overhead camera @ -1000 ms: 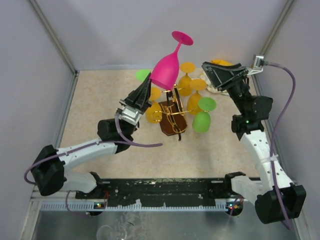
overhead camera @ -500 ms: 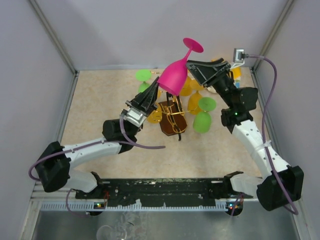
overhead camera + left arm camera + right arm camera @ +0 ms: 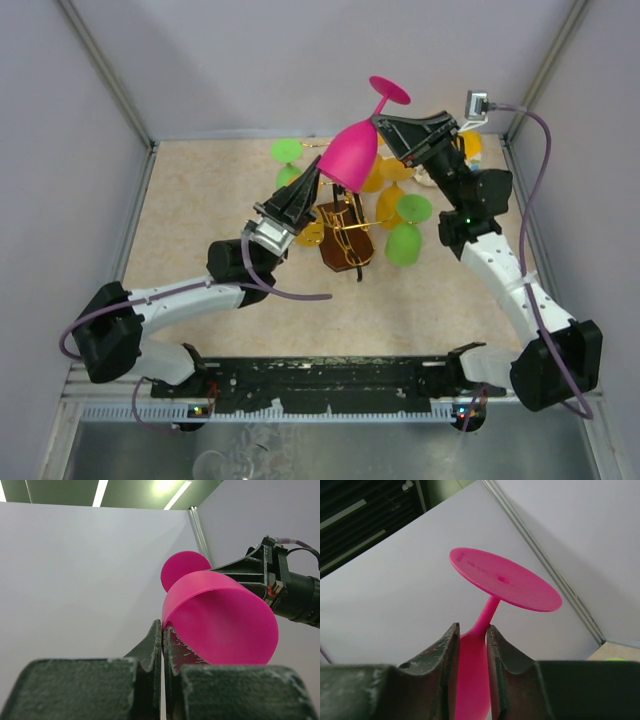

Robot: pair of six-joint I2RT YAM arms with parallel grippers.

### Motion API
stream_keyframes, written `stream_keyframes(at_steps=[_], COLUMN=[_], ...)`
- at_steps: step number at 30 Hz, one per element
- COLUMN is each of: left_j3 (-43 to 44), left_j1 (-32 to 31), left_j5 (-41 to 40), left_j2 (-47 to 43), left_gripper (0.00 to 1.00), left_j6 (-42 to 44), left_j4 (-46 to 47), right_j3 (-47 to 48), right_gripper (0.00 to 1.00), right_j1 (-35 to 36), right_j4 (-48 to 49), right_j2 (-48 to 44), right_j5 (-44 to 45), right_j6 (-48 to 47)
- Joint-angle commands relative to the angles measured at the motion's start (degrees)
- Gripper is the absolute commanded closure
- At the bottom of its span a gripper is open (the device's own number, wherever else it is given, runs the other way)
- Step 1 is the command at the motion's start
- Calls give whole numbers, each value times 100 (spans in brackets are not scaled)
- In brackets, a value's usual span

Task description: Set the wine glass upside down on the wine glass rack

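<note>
The pink wine glass (image 3: 350, 152) hangs tilted in the air above the wine glass rack (image 3: 345, 235), foot (image 3: 389, 90) uppermost. My left gripper (image 3: 314, 170) is shut on its rim from below left; the left wrist view shows the fingers (image 3: 163, 627) pinching the bowl's wall (image 3: 220, 620). From the right, my right gripper (image 3: 378, 125) has closed its fingers on the narrow top of the bowl just under the stem. The right wrist view shows both pads (image 3: 472, 626) against the pink glass, with the foot (image 3: 505, 580) above them.
Orange glasses (image 3: 308, 225) and green glasses (image 3: 403, 243) hang on the gold arms around the rack's brown centre. A green foot (image 3: 286, 150) lies at the back left. Grey walls close in the beige table (image 3: 200, 200) on three sides.
My right gripper swung left to the glass and closed on its upper bowl. The left arm carried the glass slightly right and lower, tilting it more.
</note>
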Motion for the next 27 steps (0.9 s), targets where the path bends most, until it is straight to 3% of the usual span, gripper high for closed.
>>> stream_keyframes(at_steps=[1,4,9,14,18,20,23,27], left_j3=[7,9,-45,-278,-550,-673,-619,454], left_j1=[-24,-24,-24,-24,-24,-24,-24,-1], left_j5=[128,126,65,-53,-137,-242,-517,-1223], left_j2=[-16,-37,-113,-318,-516,-655,-875,-1032], left_gripper=[100,100,75,66,49,47,53,52], left_j6=[-159,-132,-46,-10,38,62,51,-420], left_j4=[280,227,80,-96,-254,-489,-1276,-3655], right_j3=[400,393,380,525,638,713,939,1280], right_gripper=[81,90,97,100,100,100,100,100], right_j1=[52,48,53,53,53,48,47,45], right_j4=[350,317,-27,-600,-964,-1225,-1839,-2944], right_j2=[88,72,-111,-335,-493,-587,-743,-934], right_j5=[-147,-162,13,339,676,855,1116,1267], right_j6=[-73,-116,-507,-1163,-1623,-1998,-2649,-3516])
